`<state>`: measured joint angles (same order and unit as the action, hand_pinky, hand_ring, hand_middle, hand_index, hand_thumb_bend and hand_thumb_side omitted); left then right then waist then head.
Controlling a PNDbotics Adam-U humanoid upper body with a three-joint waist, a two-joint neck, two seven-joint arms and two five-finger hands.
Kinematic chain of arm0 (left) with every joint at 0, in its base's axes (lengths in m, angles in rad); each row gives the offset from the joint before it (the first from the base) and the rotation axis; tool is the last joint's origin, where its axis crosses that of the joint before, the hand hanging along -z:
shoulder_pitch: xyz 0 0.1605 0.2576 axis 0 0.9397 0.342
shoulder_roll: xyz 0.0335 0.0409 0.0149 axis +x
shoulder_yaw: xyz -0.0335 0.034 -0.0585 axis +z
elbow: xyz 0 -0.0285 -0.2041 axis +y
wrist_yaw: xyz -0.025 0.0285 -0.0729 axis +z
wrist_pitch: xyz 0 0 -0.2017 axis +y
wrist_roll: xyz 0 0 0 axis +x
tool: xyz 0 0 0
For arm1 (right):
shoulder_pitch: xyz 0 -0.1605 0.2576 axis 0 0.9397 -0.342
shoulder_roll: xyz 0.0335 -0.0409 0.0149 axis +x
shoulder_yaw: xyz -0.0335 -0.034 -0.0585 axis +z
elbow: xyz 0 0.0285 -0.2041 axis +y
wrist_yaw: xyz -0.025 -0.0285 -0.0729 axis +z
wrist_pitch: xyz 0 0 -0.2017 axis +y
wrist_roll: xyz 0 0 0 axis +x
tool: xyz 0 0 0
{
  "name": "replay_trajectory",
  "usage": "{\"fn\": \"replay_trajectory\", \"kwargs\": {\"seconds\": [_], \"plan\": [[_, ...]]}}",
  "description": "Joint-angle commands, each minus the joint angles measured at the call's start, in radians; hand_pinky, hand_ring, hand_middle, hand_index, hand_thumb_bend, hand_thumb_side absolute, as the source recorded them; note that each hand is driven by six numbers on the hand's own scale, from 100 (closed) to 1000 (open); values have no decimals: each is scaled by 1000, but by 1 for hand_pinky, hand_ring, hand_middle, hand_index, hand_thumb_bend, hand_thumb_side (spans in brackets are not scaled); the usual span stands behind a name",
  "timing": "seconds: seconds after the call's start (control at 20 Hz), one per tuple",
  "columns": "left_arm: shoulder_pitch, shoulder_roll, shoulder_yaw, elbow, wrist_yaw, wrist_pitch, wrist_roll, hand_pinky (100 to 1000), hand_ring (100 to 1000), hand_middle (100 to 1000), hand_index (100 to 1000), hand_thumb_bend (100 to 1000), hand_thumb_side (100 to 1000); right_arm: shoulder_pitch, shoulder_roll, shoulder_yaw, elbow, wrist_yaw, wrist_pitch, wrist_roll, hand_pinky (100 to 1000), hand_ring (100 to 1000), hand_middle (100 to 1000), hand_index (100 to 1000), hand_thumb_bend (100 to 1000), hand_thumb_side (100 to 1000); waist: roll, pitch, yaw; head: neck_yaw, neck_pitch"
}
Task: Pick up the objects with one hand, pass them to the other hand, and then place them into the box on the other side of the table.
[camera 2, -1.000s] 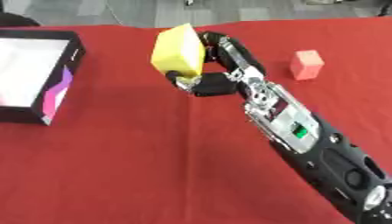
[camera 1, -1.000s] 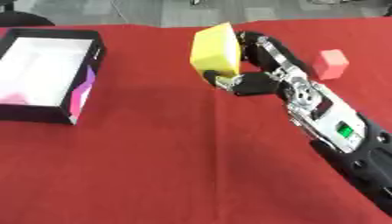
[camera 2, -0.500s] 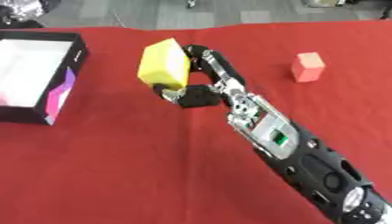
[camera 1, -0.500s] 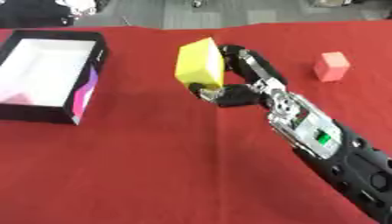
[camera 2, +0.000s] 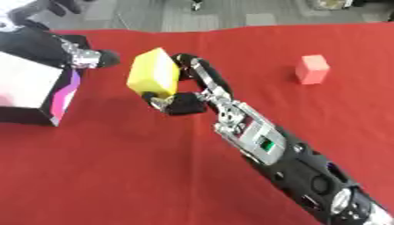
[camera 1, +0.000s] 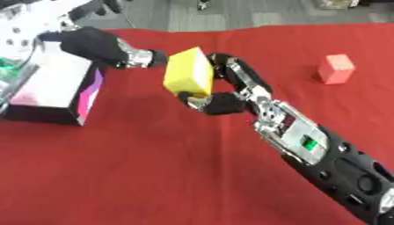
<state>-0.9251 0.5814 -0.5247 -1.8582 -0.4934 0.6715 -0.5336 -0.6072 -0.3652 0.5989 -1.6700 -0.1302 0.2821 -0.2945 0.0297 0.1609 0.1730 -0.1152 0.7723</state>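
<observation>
Yellow block (camera 1: 187, 72): aloft above red counter (camera 1: 154, 167), pinched by right hand (camera 1: 227, 94). Left hand (camera 1: 104, 46): beside block, fingers open. Box (camera 1: 48, 83): far left. Advisable: release only once left hand has closed on block.

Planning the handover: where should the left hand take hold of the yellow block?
Probably the yellow block by its upper left part, coming from the left: the right hand covers its right face and bottom, while the left hand sits close on that free side.
</observation>
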Motion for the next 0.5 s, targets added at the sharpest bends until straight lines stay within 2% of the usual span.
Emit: {"fn": "replay_trajectory", "kwargs": {"seconds": [0.05, 0.25, 0.5], "plan": [[-25, -8, -6, -7, -36, 24, -39, 856, 830, 846, 891, 718, 439, -18, 3, 3, -8, 10, 4, 5, 803, 567, 499, 594, 260, 100, 14, -34, 2, 1, -2], [-25, -24, -13, -1, -29, 14, -92, 864, 837, 845, 882, 740, 462, -23, 7, 8, -9, 25, 1, 16, 803, 567, 499, 595, 259, 100, 13, -33, 2, 0, -2], [-27, -46, -14, 7, -24, 17, -130, 866, 839, 848, 886, 740, 449, -26, 9, 9, -13, 40, -8, 22, 803, 567, 500, 596, 256, 100, 12, -33, 2, 3, -2]]}}
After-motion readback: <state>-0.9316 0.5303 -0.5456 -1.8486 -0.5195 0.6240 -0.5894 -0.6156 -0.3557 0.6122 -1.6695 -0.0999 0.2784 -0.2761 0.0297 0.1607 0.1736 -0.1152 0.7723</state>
